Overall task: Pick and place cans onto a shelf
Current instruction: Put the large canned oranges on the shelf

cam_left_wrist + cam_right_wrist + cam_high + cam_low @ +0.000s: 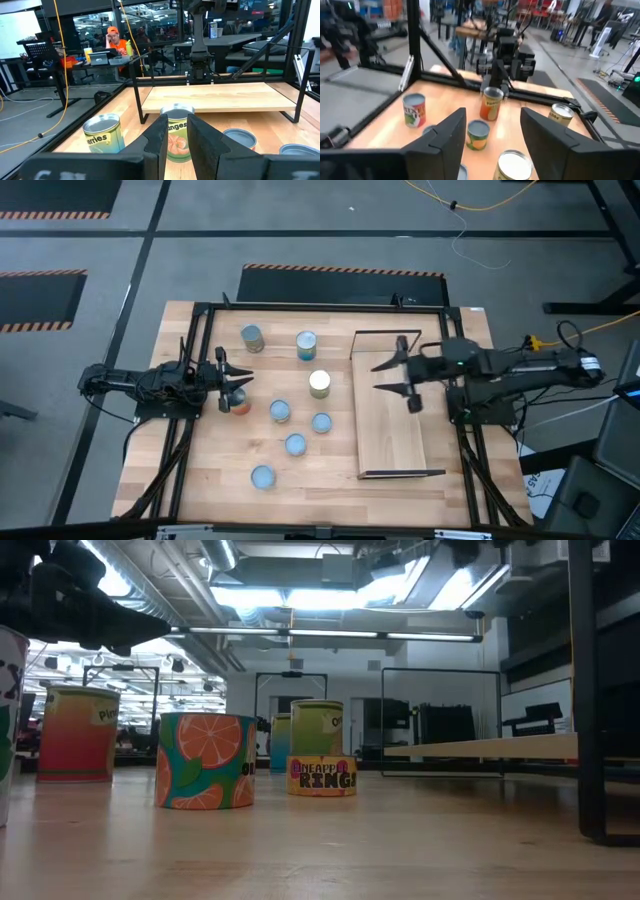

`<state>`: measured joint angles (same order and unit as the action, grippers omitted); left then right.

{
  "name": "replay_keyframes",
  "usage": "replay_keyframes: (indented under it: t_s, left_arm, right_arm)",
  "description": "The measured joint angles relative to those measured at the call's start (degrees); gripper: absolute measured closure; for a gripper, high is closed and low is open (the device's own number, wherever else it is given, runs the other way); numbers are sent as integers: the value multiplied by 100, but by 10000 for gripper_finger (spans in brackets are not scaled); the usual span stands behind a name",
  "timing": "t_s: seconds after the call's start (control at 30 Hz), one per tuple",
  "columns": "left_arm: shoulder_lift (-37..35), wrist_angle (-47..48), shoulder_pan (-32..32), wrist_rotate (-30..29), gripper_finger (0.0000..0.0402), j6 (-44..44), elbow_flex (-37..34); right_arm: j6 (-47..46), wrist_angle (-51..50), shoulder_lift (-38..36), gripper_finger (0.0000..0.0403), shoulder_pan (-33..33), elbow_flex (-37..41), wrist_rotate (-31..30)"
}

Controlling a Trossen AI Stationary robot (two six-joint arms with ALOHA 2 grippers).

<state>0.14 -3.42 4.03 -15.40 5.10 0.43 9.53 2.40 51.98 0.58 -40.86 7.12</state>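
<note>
Left gripper (232,380) empty above the upright orange-red can (238,402), shelf (390,442) well to its right; right gripper (393,375) open above the empty shelf.

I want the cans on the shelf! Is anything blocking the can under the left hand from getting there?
Yes. The left hand is empty, above the orange-red can. Toward the shelf, other cans stand between, like the white-topped can.
</note>
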Motion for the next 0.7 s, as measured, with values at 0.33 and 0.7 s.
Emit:
replay_keyframes:
  t_s: [0.33,0.7]
  left_arm:
    - [0,0,0,0,337,0,1]
    - [0,0,0,0,337,0,0]
  right_arm:
    - [569,-517,1835,210,-2,-1201,0]
    - [1040,-534,3311,210,-6,-1622,-6]
